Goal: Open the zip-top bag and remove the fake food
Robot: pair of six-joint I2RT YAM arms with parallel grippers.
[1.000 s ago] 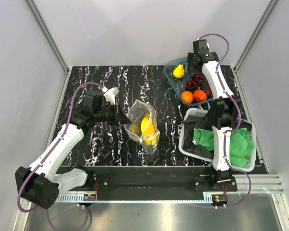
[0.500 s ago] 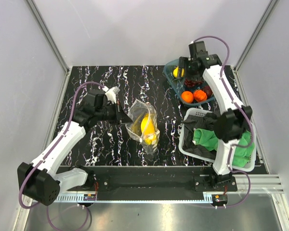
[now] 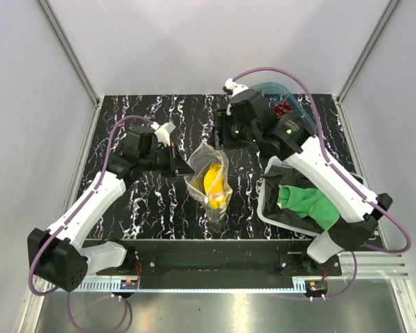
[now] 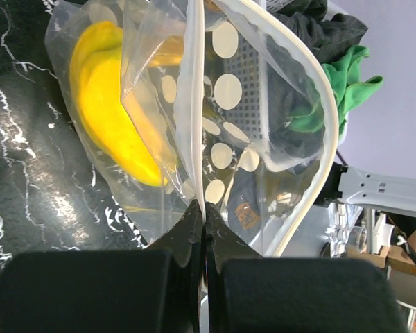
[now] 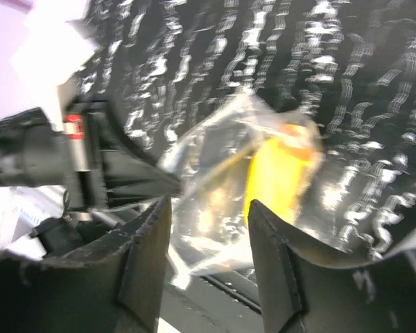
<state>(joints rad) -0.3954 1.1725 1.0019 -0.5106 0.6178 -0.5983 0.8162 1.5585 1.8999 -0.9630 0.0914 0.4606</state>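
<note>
Left gripper at zip-top bag; black marbled tabletop, pale walls.

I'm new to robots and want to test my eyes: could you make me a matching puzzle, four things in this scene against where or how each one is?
1. left gripper
2. right gripper
3. banana
4. green cloth

A. lying in the white basket
B. inside the zip-top bag
C. shut on the bag's rim
D. open, holding nothing

Pairs: 1-C, 2-D, 3-B, 4-A
</note>
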